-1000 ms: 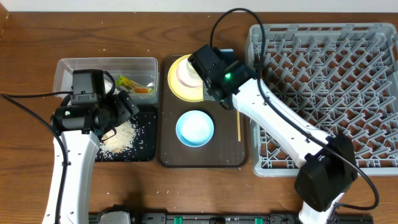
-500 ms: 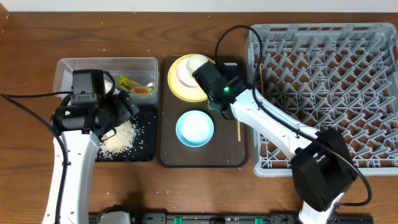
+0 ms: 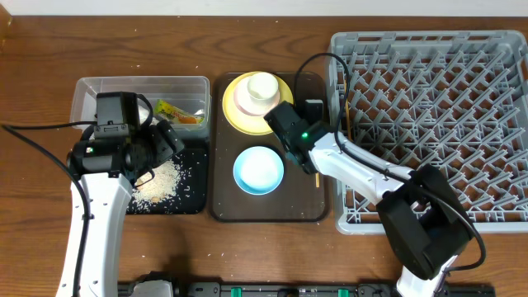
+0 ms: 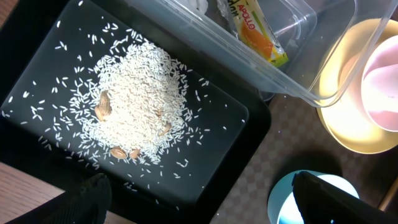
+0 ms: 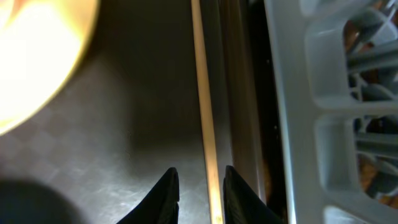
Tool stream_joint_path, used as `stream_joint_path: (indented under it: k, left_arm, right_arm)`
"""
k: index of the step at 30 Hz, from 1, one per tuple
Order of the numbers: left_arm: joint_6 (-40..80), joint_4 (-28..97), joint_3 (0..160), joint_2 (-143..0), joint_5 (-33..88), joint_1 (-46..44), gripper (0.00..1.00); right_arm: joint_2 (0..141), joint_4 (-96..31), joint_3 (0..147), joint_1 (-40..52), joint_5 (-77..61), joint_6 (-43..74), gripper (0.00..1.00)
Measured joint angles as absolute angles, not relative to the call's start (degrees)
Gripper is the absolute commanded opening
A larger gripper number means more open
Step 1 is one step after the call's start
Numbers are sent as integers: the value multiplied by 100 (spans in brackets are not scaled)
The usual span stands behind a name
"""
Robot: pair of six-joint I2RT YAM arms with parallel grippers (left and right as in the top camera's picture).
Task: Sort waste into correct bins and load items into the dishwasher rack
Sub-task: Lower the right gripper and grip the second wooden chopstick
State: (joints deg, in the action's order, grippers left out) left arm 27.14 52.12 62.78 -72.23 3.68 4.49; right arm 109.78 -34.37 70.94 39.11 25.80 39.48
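The right fingers, narrowly parted, seem to straddle the chopstick and should close squarely, clear of the rack alongside.

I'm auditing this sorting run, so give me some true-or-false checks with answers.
1. The loose white rice lies in the shallow black rectangular tray. True.
2. The small light-blue bowl sits on the dark brown serving tray. True.
3. The green-and-orange snack wrapper lies on that brown tray. False: it is in the clear plastic rectangular tub.
4. The right pincer grips the blue bowl. False: it straddles a thin wooden chopstick.
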Motion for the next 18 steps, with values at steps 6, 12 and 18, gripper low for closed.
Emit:
stream_joint_path:
  k: [6,12,18]
  left_arm:
    - [2714,5212,6278,-7223,370,449,96]
    - [2714,5212,6278,-7223,370,449,96]
    - [2714,5214,6278,-7223,370,449,96]
  right_arm:
    - [10978,-3094,6755,3750,2554,3940,28]
    - [10978,-3011,6709,3684,2541,3894,31]
    - [10978,-2926,6705,3677,2416,3874,31]
